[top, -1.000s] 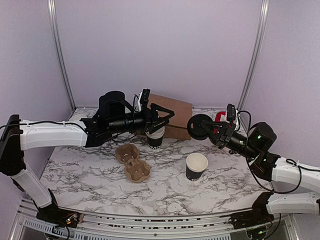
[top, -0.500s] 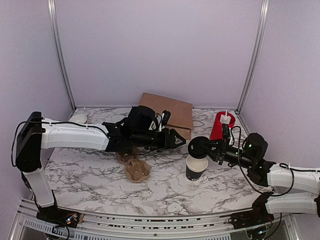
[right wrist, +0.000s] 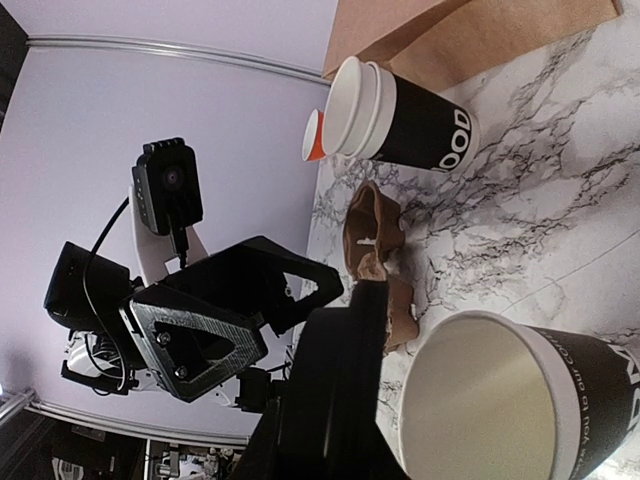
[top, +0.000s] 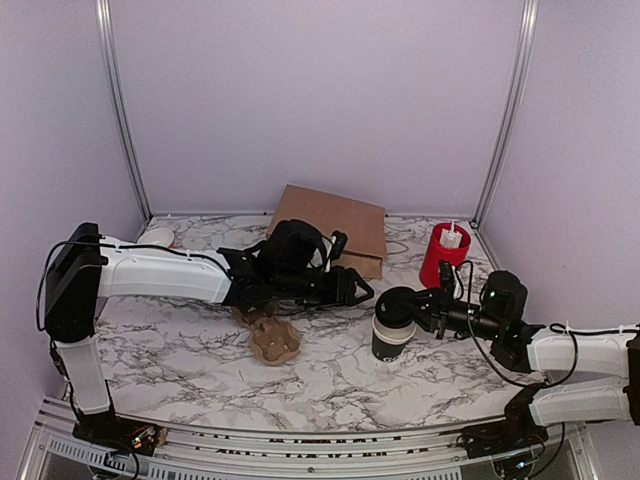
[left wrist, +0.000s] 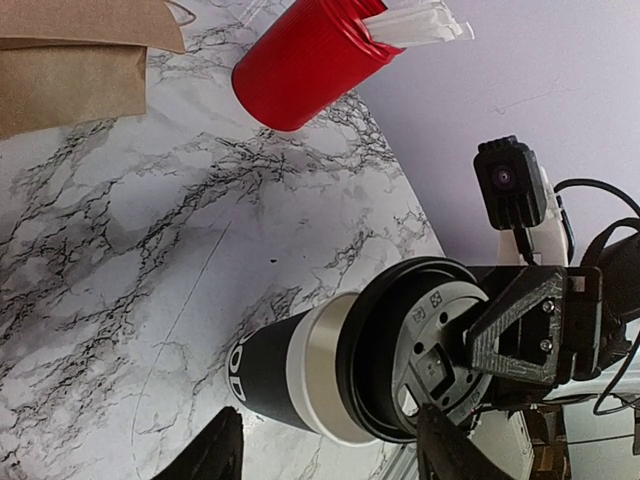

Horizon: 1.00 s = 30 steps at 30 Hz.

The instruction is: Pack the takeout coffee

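Note:
The takeout coffee cup [top: 388, 341], black with white lettering and a white inside, stands upright right of centre. Its round black lid [top: 397, 304] hangs tilted at the cup's rim, with my right gripper [top: 410, 306] shut on it. In the right wrist view the cup's mouth [right wrist: 495, 405] is uncovered and the lid [right wrist: 340, 390] is edge-on beside it. My left gripper [top: 358, 288] is open just left of the cup. In the left wrist view the cup [left wrist: 270, 370] and lid [left wrist: 430, 345] lie ahead between its fingertips [left wrist: 215, 452].
A brown paper bag [top: 335, 222] lies at the back. A red cylinder [top: 443, 255] with white packets stands back right. A cardboard cup carrier [top: 274, 338] lies under my left arm. A stack of lidless black cups [right wrist: 405, 112] stands near the bag.
My left arm swung from the cups near the bag, forward and right, to beside the coffee cup. My right gripper brought the lid down to the cup's rim.

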Motion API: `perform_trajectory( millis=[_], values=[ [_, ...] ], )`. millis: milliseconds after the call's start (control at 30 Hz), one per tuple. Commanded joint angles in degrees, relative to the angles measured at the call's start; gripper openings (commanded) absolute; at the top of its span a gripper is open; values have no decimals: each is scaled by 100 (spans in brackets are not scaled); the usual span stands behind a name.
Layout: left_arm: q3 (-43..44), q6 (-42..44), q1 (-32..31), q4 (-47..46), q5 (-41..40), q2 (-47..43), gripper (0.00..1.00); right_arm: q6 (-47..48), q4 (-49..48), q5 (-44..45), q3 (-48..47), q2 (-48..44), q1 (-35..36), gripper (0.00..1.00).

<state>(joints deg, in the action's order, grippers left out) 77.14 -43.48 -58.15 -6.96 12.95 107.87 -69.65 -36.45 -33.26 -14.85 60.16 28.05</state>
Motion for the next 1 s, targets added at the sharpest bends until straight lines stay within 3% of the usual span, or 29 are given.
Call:
perform_trajectory(
  millis=[0, 967],
  values=[
    [212, 77, -62, 147, 6, 138, 60, -90, -250, -144, 6, 43, -41, 5],
    [271, 59, -173, 178, 6, 347, 60, -348, -962, -291, 277, 491, -45, 7]
  ],
)
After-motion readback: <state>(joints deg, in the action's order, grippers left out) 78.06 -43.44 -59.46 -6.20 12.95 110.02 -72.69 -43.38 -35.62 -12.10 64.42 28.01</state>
